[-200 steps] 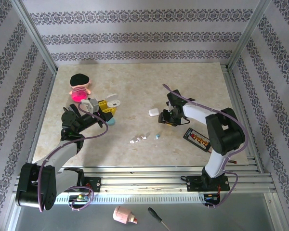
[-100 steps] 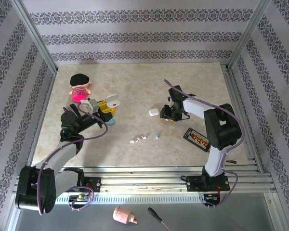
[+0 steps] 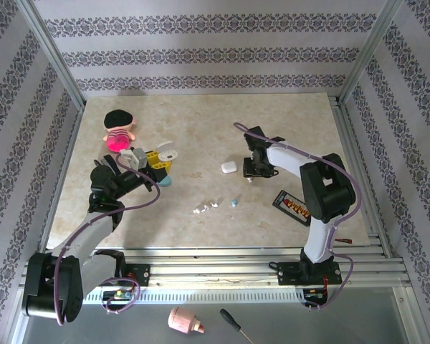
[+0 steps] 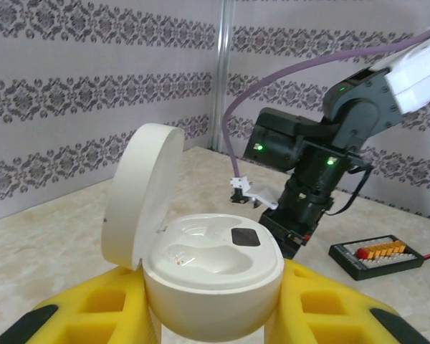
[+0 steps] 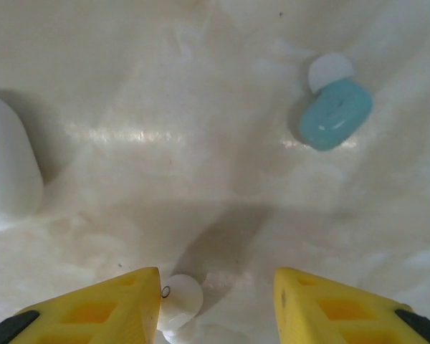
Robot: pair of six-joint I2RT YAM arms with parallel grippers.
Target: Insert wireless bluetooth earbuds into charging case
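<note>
Checking the left gripper [image 3: 154, 160] first: what is its state? (Operator)

Its yellow fingers [image 4: 322, 304] are clamped on either side of the charging case [image 4: 213, 269], at the lower centre of the left wrist view. The case stands upright, with its lid [image 4: 140, 193] swung up to the left. Two moulded wells show in its top face. (Technician)

Where is that in the top view? (Operator)

Left of centre on the table [image 3: 287, 122], to the right of the doll [image 3: 118, 129] and a little lower. A pale teal object [image 3: 165, 181] lies just below the fingers. (Technician)

And the right gripper [image 5: 216, 287]? (Operator)

Its jaws stand apart and point down at the table. It grips nothing. (Technician)

Locate the earbuds. (Operator)

One white earbud [image 5: 179, 297] lies on the table at the bottom of the right wrist view. It is just beside the inner edge of the lower-left finger, and there is open space between it and the other finger. A teal earbud [image 5: 335, 111] with a white tip lies in the upper right of that frame, well apart from the fingers. A closed white case [image 5: 7, 179] sits at the left edge. In the top view, more white earbuds [image 3: 206, 207] lie at lower centre, well apart from both grippers. (Technician)
</note>
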